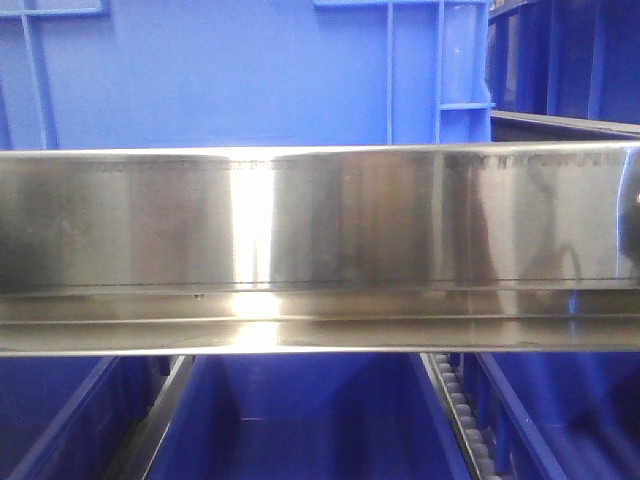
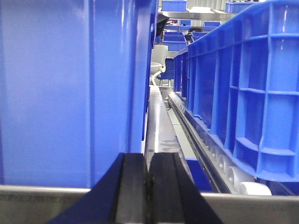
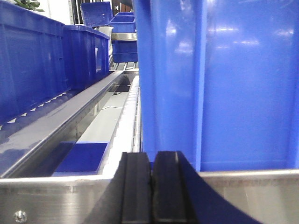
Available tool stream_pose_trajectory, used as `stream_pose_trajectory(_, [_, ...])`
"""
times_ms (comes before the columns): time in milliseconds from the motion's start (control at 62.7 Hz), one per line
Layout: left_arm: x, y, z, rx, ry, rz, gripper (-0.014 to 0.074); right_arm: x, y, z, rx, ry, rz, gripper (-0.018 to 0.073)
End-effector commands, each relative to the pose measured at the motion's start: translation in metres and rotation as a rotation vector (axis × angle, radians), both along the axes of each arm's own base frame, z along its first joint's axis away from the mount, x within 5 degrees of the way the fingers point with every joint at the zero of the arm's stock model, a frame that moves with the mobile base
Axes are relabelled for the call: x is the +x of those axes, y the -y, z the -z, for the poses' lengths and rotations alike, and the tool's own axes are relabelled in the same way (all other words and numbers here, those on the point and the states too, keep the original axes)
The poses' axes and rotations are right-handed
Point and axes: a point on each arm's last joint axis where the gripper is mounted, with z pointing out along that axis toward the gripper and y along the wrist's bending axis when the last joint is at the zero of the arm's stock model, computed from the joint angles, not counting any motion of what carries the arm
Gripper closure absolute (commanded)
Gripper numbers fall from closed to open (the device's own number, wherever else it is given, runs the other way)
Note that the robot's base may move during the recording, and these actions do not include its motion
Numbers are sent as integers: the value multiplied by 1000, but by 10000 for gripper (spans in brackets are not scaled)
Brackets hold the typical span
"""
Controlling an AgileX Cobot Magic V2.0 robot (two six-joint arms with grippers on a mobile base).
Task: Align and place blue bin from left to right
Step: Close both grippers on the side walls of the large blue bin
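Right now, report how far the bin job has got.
Done: the blue bin stands upright behind the steel rail. In hand: nothing; left hand and right hand are shut and empty, facing its wall. Remaining: a gap separates it from the neighbouring crate; final alignment cannot be judged.

A wide polished steel rail (image 1: 320, 230) runs straight across the middle of the frame, catching a bright glare left of centre. Above it rises the flat wall of the blue bin (image 1: 230, 70), with raised ribs near its right corner. A darker blue crate (image 1: 570, 60) stands beside it at the right. Below the rail lie more blue bins (image 1: 310, 420) and a roller track (image 1: 462, 410)
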Motion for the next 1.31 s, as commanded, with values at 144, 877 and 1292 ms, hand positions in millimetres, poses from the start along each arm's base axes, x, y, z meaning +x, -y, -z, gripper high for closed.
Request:
stream_pose_trajectory(144, [-1,0,-3,-3,28,6,615,-1,1,-2,-20,22,9,624])
stream_pose_trajectory(877, [-1,1,-7,-19,77,10,615,-1,1,-10,-19,113,18,624])
stream_pose_trajectory(1292, [-31,1,-107,-19,195,4,560,-40,-3,-129,10,195,-27,623])
